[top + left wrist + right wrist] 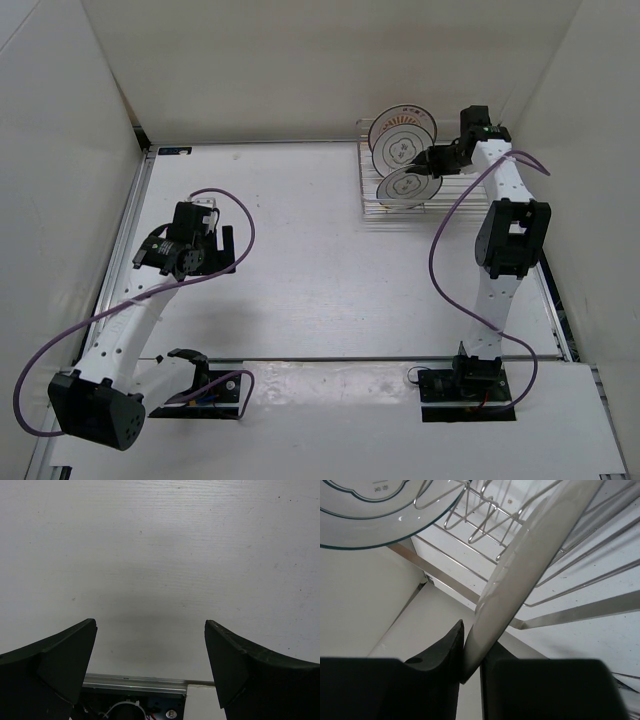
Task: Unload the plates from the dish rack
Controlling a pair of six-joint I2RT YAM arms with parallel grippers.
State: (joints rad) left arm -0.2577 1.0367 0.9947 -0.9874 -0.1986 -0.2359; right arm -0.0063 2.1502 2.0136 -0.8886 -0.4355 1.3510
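Observation:
The silver wire dish rack [372, 205] stands at the far right of the table. Three plates stand in it: the orange sunburst plate [405, 107] at the back, a white ringed plate [400, 143] in front of it, and a second white ringed plate [408, 187] leaning nearest. My right gripper [433, 160] is at the right rims of the white plates. In the right wrist view it [472, 655] is shut on the rim of a plate [530, 565] seen edge-on; which white plate it is I cannot tell. My left gripper [215, 255] [150, 650] is open and empty over bare table.
White walls enclose the table on the left, back and right. The rack's wire bars [470, 515] and another ringed plate [365, 515] lie close around the held plate. A metal rail [135, 684] runs along the table's near edge below the left gripper.

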